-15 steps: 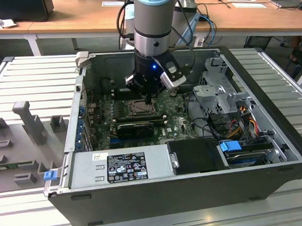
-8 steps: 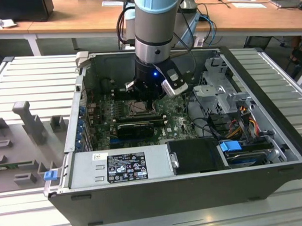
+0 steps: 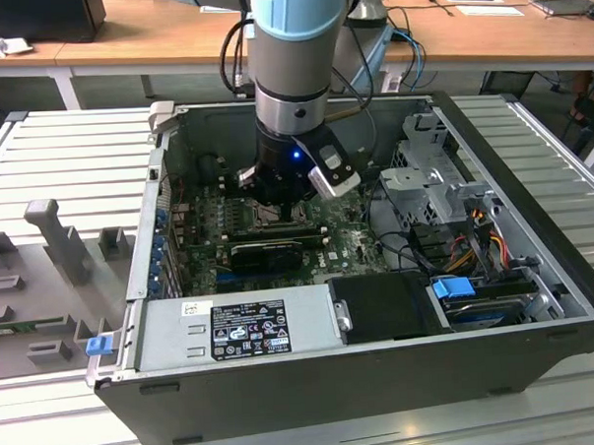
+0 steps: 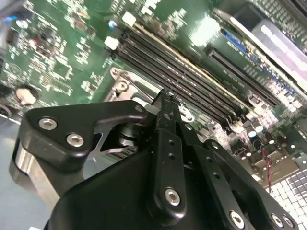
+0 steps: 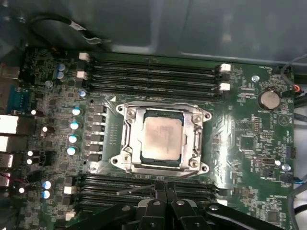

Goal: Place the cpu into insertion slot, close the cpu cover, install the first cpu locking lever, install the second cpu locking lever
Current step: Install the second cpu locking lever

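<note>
Item: cpu (image 5: 163, 138), pale metal face, print unreadable. It sat in the insertion slot (image 5: 125, 139) with the cpu cover (image 5: 193, 125) closed around it. The gripper (image 5: 165, 188), fingers (image 5: 160, 191) pressed together and holding nothing, stood just beside the slot over the black memory slots (image 5: 148, 76).
</note>
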You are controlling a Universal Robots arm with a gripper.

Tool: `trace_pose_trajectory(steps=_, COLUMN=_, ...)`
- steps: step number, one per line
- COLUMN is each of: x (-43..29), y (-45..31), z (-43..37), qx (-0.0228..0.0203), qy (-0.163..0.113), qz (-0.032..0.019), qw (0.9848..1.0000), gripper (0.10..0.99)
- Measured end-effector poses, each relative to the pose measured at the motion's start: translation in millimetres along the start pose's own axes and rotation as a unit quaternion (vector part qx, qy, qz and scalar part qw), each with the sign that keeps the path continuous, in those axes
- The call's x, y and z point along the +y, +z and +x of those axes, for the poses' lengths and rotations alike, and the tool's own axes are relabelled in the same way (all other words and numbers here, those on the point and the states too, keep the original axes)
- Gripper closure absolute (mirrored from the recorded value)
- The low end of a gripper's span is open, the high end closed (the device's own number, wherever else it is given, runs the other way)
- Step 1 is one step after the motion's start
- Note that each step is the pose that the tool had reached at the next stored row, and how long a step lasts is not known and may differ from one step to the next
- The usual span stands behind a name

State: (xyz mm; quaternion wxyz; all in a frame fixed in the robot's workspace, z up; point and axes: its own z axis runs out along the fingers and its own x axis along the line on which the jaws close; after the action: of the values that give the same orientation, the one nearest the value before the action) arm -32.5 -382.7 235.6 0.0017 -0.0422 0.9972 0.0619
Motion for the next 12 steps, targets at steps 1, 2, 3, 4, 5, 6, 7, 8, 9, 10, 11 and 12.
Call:
trace_pose_trajectory(steps=1, x=0.2, y=0.4, z=2.2, qx=-0.0001, qy=-0.001, qz=-0.0020, qw=1.0000, gripper=0.980)
trace_pose_trajectory(steps=2, x=0.4, y=0.8, z=5.7, qx=-0.0001, qy=-0.002, qz=-0.0044, qw=1.0000, gripper=0.980)
trace_pose_trajectory(steps=3, x=0.7, y=1.2, z=9.5, qx=-0.0001, qy=-0.004, qz=-0.0064, qw=1.0000, gripper=0.980)
trace_pose_trajectory(steps=4, x=0.7, y=1.4, z=11.7, qx=0.0000, qy=-0.004, qz=-0.0069, qw=1.0000, gripper=0.980)
trace_pose_trajectory(steps=5, x=0.5, y=1.6, z=14.8, qx=0.0001, qy=-0.005, qz=-0.0070, qw=1.0000, gripper=0.980)
trace_pose_trajectory(steps=6, x=0.2, y=1.8, z=16.5, qx=0.0001, qy=-0.006, qz=-0.0070, qw=1.0000, gripper=0.980)
trace_pose_trajectory(steps=7, x=-0.5, y=2.1, z=17.6, qx=-0.0007, qy=-0.006, qz=-0.0075, qw=1.0000, gripper=0.980)
trace_pose_trajectory(steps=8, x=-0.9, y=3.3, z=18.4, qx=-0.0021, qy=-0.006, qz=-0.0080, qw=0.9999, gripper=0.980)
trace_pose_trajectory(steps=9, x=-1.2, y=5.5, z=19.8, qx=-0.0027, qy=-0.006, qz=-0.0080, qw=0.9999, gripper=0.980)
trace_pose_trajectory(steps=10, x=-1.6, y=8.8, z=20.7, qx=-0.0027, qy=-0.006, qz=-0.0084, qw=0.9999, gripper=0.980)
trace_pose_trajectory(steps=11, x=-1.8, y=11.9, z=22.6, qx=-0.0028, qy=-0.006, qz=-0.0089, qw=0.9999, gripper=0.980)
trace_pose_trajectory(steps=12, x=-1.9, y=14.3, z=24.8, qx=-0.0028, qy=-0.006, qz=-0.0093, qw=0.9999, gripper=0.980)
